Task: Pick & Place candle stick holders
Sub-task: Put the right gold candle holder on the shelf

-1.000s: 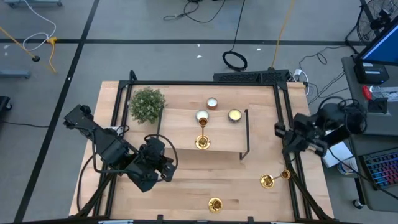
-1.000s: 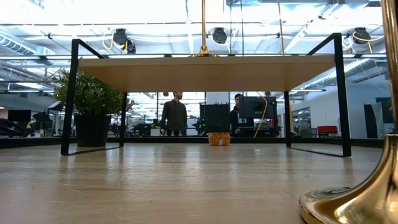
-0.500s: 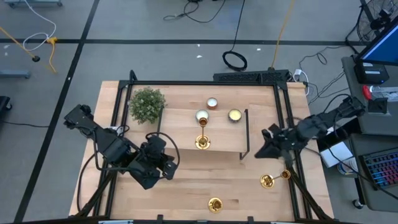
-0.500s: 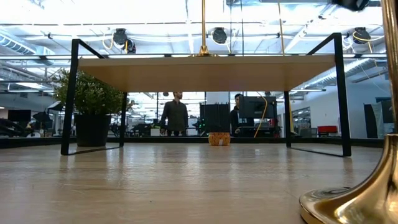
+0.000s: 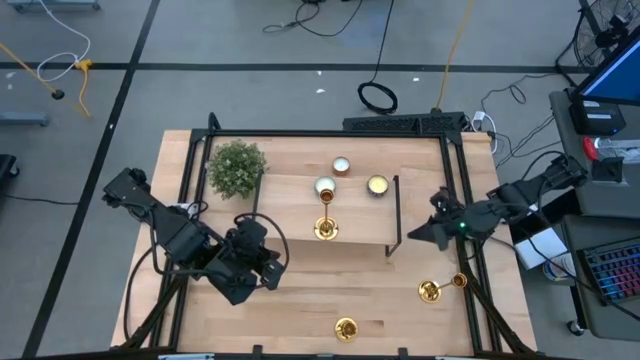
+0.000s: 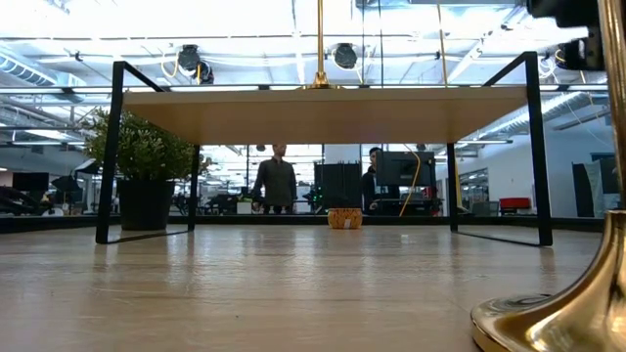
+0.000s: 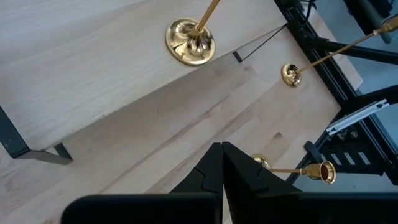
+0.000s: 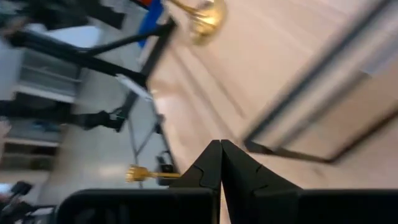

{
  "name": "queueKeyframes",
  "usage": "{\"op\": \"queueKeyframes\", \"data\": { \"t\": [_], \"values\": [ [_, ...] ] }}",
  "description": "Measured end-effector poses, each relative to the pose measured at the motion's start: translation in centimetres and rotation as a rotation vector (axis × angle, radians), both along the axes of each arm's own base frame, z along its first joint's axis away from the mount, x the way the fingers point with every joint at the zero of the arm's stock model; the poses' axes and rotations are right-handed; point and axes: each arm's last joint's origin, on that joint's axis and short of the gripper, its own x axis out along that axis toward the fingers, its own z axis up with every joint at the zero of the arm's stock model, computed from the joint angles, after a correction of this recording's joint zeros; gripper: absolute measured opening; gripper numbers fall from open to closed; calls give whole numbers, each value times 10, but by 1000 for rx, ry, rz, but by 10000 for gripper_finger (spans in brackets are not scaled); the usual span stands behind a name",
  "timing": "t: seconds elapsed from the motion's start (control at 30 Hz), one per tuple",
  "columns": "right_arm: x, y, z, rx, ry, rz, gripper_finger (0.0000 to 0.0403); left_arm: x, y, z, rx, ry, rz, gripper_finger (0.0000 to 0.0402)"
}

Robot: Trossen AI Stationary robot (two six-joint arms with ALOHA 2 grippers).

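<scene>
Three gold candle stick holders show. One stands by its base (image 5: 325, 229) on the raised wooden shelf (image 5: 290, 215). A second stands near the table's front edge (image 5: 345, 327). The third (image 5: 430, 291) stands at the front right. My left gripper (image 5: 272, 262) hovers shut above the table, left of the shelf's near edge, with nothing in it (image 7: 222, 148). My right gripper (image 5: 413, 238) hangs shut in the air by the shelf's right end and is also empty (image 8: 221, 144).
A bushy green plant (image 5: 237, 167) stands at the far left. Two tealight candles (image 5: 341, 166) (image 5: 377, 185) lie on the shelf. The black metal legs (image 5: 398, 215) of the shelf stand close to my right gripper. A black frame (image 5: 462, 190) edges the table. People stand far behind the table (image 6: 275, 181).
My right gripper has swung out from the table's right edge toward the shelf's right end, sinking and rolling as it went; it has stayed shut. The holders have not moved.
</scene>
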Motion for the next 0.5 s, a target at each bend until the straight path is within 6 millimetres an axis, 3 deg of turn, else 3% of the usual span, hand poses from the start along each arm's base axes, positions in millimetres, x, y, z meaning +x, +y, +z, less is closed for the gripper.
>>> {"op": "queueKeyframes", "data": {
  "t": [0.23,0.5],
  "values": [
    [-14,-7,-20,-11,247,-73,0,-1,-1,0,0,-1,-4,11],
    [-19,-8,-25,17,340,-50,0,1,-4,-2,3,1,-7,12]
  ]
}}
